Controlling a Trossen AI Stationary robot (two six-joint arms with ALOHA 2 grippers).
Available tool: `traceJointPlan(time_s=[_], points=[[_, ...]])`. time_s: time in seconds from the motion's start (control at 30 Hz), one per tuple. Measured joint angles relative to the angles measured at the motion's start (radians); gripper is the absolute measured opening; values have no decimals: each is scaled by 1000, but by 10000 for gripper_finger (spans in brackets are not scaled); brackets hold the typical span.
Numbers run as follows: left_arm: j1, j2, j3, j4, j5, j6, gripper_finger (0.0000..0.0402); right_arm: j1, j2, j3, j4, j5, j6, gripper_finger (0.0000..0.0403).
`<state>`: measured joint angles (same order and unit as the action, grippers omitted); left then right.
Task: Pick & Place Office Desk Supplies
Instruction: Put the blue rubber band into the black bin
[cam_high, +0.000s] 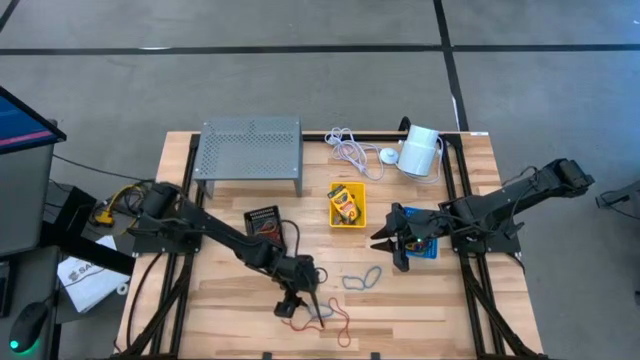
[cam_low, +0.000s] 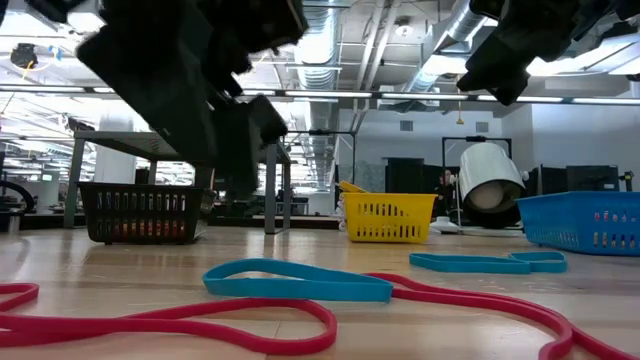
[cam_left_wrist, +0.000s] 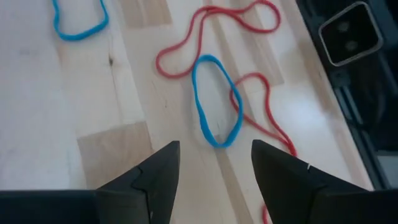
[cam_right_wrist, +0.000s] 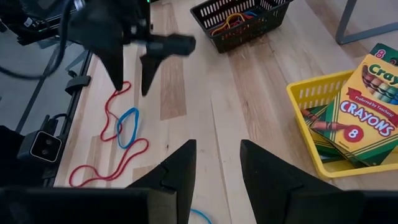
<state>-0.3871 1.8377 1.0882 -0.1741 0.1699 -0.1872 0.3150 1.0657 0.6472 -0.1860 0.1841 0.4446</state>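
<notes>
Three small mesh-walled plastic bins are seen on the slatted wooden table (cam_high: 200, 300): a black bin (cam_high: 264, 222) holding a tangle of coloured bands, a yellow bin (cam_high: 347, 205) holding crayon boxes (cam_right_wrist: 364, 118) printed with "CRAYONS 8", of which at least two can be made out, and a blue bin (cam_high: 425, 245) largely covered by the right gripper (cam_high: 388, 240). Four loose rubber-band loops are counted near the table's front edge: two long, thin red bands (cam_left_wrist: 249, 81) lying in irregular curves, a small blue oval band (cam_left_wrist: 214, 102) overlapping the red ones, and a second blue band (cam_high: 362, 278), pinched into a figure-eight shape, lying apart toward the right. The left gripper (cam_high: 296, 303) is held above the table with its two dark, tapered fingers parted and nothing between them; the small blue oval lies just ahead of the fingertips, centred on the gap. The right gripper is poised at the blue bin's edge, its fingers likewise apart and empty. A grey perforated metal stand (cam_high: 250, 150), a white cylinder (cam_high: 420, 152) and a coiled white cable (cam_high: 350, 148) are placed along the far side.
</notes>
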Motion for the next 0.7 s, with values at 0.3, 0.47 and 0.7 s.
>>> traceJointPlan(time_s=[0.3, 0.47, 0.7], points=[[-30, 121, 70, 5, -63, 66, 180, 0, 0, 0, 1, 0, 0, 120], [-39, 157, 79, 5, -155, 105, 172, 4, 0, 0, 1, 0, 0, 120], [-40, 163, 80, 9, -174, 102, 155, 33, 0, 0, 8, -2, 0, 120]])
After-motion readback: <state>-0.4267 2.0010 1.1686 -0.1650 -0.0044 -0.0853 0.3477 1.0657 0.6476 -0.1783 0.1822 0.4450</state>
